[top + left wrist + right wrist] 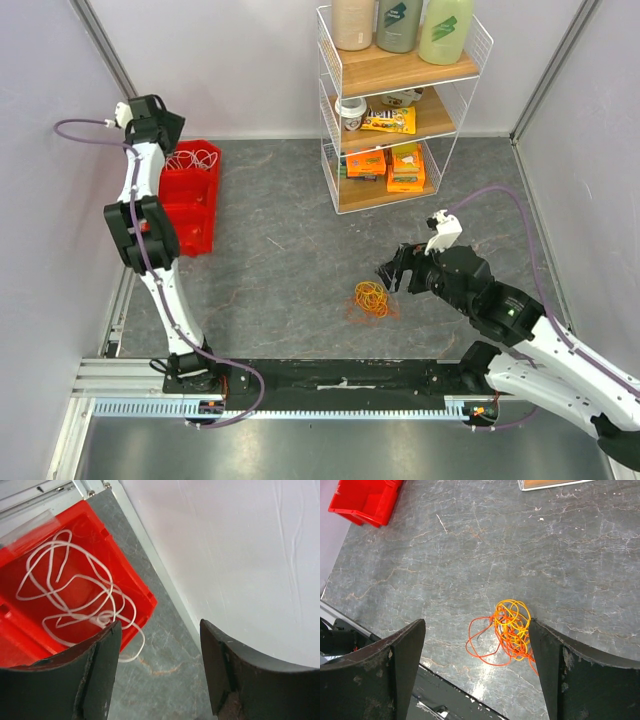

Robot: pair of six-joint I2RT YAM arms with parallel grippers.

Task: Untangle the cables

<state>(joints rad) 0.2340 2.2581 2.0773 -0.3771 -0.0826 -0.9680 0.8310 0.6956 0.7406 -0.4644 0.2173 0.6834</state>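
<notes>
Lying just ahead of the right gripper [476, 627] — jaws spread and empty, like the distant left gripper [160, 630] — the orange-yellow cable tangle [510, 630] was seen.

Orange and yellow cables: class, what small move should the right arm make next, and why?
Probably lower the right end effector onto the orange and yellow cables and close on one outer strand. It hangs open and empty by the tangle, which lies bunched on the table, while the white cable already lies in the red bin.
</notes>
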